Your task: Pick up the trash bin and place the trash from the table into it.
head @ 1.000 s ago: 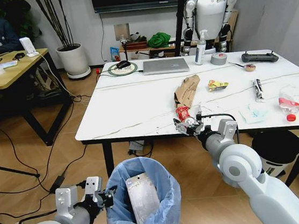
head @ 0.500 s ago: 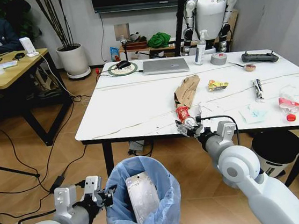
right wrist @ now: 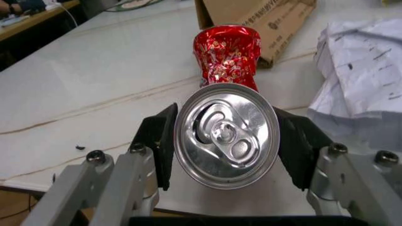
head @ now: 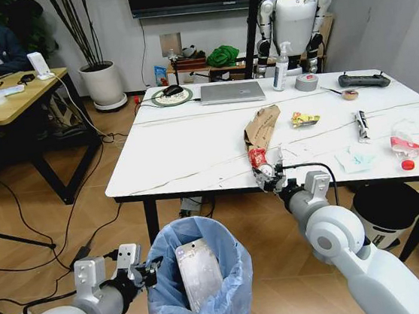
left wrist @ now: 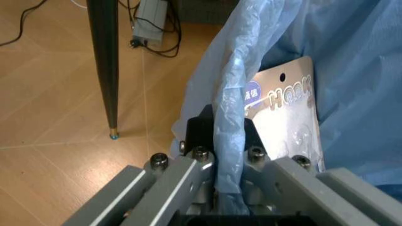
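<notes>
The right gripper clamps a crushed red can at the near edge of the table, one black finger pressed on each side of the silver lid end. The can lies on its side, its long axis running straight out from the gripper: the lid with its pull tab faces back toward the wrist, the dented red body points away toward a brown cardboard piece just beyond it. The right wrist view shows the lid, the tab and both pads against the can's flanks; the head view gives little more than a red-and-silver shape at the fingertips. Crumpled white paper lies just beside the can.

Below the table's edge, the left gripper holds the trash bin by its rim, mouth upward. The left wrist view shows the fingers closed narrowly on the light-blue plastic bag where it folds over the rim. Inside the bin stands a clear hook package, tilted.
</notes>
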You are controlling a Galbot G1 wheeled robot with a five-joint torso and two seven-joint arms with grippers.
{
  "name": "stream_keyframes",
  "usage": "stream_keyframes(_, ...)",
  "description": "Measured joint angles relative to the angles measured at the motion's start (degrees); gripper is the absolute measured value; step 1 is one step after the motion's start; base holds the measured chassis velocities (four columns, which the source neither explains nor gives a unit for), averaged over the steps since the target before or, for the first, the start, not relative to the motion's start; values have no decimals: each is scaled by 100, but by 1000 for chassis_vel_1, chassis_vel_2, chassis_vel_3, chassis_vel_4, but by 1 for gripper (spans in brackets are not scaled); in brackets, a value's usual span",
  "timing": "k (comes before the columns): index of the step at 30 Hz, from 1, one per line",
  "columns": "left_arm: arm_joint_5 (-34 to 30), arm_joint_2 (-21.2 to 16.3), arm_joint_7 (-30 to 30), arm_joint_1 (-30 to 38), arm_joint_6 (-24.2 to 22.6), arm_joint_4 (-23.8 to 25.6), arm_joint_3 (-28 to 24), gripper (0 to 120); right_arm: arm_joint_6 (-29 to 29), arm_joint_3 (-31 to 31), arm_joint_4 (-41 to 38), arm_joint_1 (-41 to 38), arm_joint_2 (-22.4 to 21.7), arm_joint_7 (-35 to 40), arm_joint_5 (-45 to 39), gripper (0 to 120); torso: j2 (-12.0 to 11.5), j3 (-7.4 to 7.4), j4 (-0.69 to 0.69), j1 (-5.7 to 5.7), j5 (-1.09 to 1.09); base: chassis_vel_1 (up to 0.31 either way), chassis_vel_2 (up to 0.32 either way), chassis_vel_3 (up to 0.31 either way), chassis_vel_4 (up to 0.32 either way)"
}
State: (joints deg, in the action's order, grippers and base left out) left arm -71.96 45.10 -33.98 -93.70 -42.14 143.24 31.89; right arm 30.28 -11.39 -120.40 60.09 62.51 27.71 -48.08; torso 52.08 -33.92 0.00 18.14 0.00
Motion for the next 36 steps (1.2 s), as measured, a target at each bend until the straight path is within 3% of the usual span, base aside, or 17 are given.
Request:
stream_keyframes(8, 3, 23, -38, 25, 0, 0, -3, 0, -25, -220, -734, 176, -399, -379, -266, 47, 0, 0, -1, 0, 0, 0, 0, 0, 0)
stream_keyframes(12, -75, 35, -147, 71, 1, 0, 33, 0, 51, -310, -1513, 557, -819, -948, -812, 47, 0, 1, 0, -1, 0, 0, 0, 0, 0)
stream_keyframes(20, -136, 47, -182, 121, 0, 0, -12, 0, 161, -395, -2274, 1085, -1413, -2234, -1010, 47, 0, 1, -1, -1, -1, 0, 0, 0, 0)
stream_keyframes(26, -228, 33, -250, 189, 0, 0, -80, 0, 405, -7, -2326, 1001, -1715, -2457, -948, 47, 0, 0, 0, -1, 0, 0, 0, 0, 0)
stream_keyframes(33, -265, 33, -365, 284, 0, -39, -244, 0, 628, 377, -2319, 1169, -1719, -2618, -570, 47, 0, 0, 0, -1, 0, 0, 0, 0, 0)
stream_keyframes(36, -271, 35, -397, 305, 0, -60, -301, 0, 670, 452, -2313, 1248, -1708, -2629, -478, 54, 0, 0, -1, -1, 0, 0, 0, 0, 0)
